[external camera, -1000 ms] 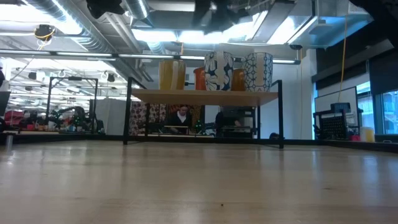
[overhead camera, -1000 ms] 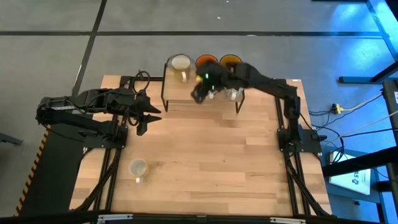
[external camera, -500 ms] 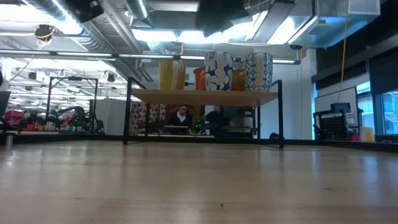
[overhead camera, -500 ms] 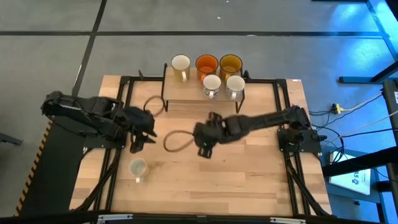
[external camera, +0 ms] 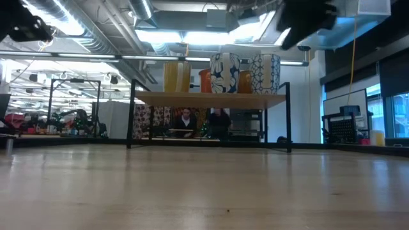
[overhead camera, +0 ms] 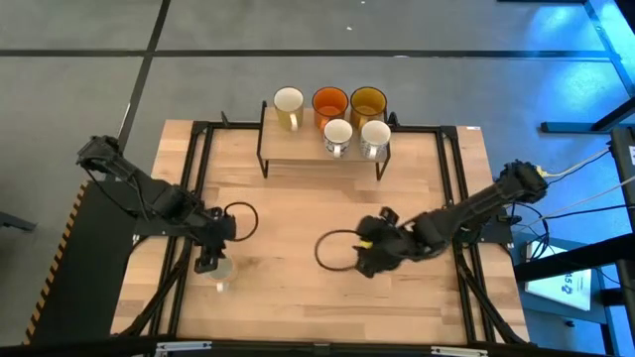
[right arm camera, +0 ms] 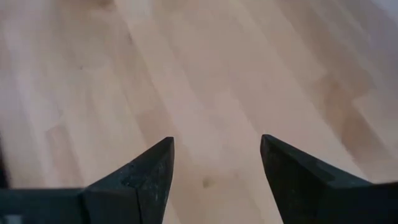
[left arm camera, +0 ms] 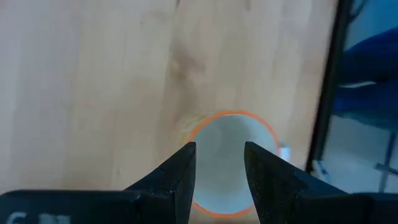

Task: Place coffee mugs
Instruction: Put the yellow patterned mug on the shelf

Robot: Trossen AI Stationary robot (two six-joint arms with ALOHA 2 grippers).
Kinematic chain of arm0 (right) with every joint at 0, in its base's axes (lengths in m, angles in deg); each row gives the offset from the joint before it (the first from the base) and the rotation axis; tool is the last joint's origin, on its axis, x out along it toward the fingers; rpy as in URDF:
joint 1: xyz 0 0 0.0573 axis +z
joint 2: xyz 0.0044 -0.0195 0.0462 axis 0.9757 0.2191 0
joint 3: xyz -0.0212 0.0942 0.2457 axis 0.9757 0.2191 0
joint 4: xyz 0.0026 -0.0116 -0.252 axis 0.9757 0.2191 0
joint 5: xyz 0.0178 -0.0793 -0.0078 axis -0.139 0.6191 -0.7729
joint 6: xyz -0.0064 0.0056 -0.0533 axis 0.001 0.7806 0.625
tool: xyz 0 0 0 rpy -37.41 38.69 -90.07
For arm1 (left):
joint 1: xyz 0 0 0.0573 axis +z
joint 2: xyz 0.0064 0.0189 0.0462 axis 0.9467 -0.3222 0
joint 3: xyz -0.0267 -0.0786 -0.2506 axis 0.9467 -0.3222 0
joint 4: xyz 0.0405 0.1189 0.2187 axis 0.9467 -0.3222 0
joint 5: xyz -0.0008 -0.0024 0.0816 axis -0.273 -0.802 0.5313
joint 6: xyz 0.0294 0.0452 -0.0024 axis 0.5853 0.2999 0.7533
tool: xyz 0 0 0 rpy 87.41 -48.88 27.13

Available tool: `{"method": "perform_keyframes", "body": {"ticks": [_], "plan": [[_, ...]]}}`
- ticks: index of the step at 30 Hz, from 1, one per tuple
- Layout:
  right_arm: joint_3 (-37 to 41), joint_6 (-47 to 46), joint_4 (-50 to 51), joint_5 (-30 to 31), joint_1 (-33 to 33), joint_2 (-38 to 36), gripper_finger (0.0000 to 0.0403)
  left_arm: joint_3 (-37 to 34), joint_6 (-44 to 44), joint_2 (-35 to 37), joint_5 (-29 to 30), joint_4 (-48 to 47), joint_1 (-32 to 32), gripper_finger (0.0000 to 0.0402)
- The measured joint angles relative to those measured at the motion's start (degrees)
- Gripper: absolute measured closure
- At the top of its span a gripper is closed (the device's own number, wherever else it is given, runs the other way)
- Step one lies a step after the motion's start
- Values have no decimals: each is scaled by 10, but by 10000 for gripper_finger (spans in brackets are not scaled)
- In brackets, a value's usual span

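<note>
White mug is found near the worktop's left front edge, with the left hand hung directly over it, fingers spread. Five mugs are kept on the rear shelf. Further right, the right hand is held released above bare wood.

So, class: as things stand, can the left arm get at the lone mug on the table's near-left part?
Probably yes. The left end effector hangs right above the lone mug, fingers open over its rim, with only bare table around it.
</note>
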Motion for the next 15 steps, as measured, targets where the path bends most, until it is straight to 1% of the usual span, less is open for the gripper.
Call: {"method": "perform_keyframes", "body": {"ticks": [3, 8, 11, 15], "plan": [[29, -43, 0, 14, 37, -18, 178, 0, -7, -14, 14, -11, -7, 271], [48, -87, -3, 30, 90, -19, 178, 0, 3, -58, 1, -22, -28, 271], [58, -114, 0, 37, 108, -19, 178, 0, 5, -90, 9, -44, -40, 271], [60, -136, 0, 55, 128, -19, 178, -1, 11, -122, 19, -41, -41, 271]]}}
